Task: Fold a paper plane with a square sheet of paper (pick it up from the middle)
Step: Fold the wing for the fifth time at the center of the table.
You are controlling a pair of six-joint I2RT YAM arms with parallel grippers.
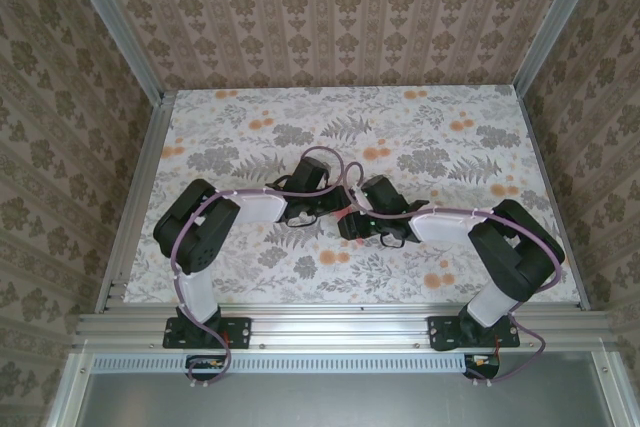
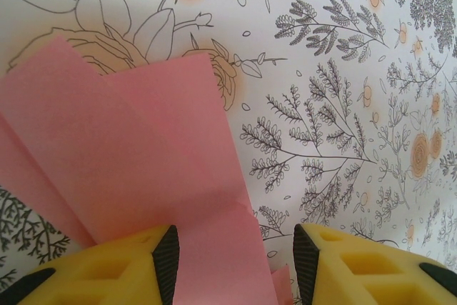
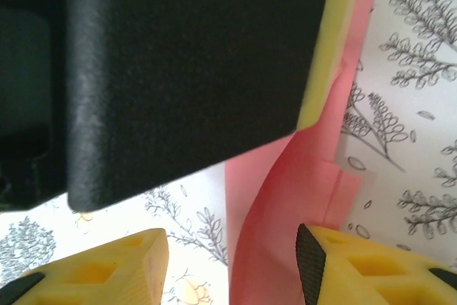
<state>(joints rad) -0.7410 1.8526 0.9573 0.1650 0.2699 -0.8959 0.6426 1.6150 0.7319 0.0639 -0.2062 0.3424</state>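
Where the two arms meet over the middle of the tabletop (image 2: 343, 105), the left arm (image 1: 250, 209) carries the left claw (image 2: 235, 266) directly over the square sheet of paper (image 2: 121, 155). The left claw is partly spread. The sheet runs up through the gap, close against the left pad and stopping short of the right pad, so no pinch is visible. The sheet is already creased into overlapping layers. In the left wrist view its long axis runs from the claw gap away and toward the upper left, with the creases following that line. Whether every layer lies flat on the tabletop cannot be told. In the right wrist view the same pink strip rises from the bottom centre toward the upper right, passing beside the dark body of the left claw. The right claw (image 3: 232, 262) is also spread. The strip sits against its right pad, with bare tabletop showing between the strip and its left finger, so it clamps nothing. Both claws straddle the sheet. The strip lies well off centre in each gap, toward the left pad of the left claw and the right pad of the right claw, so either claw probably needs a sideways correction before closing for the next fold.
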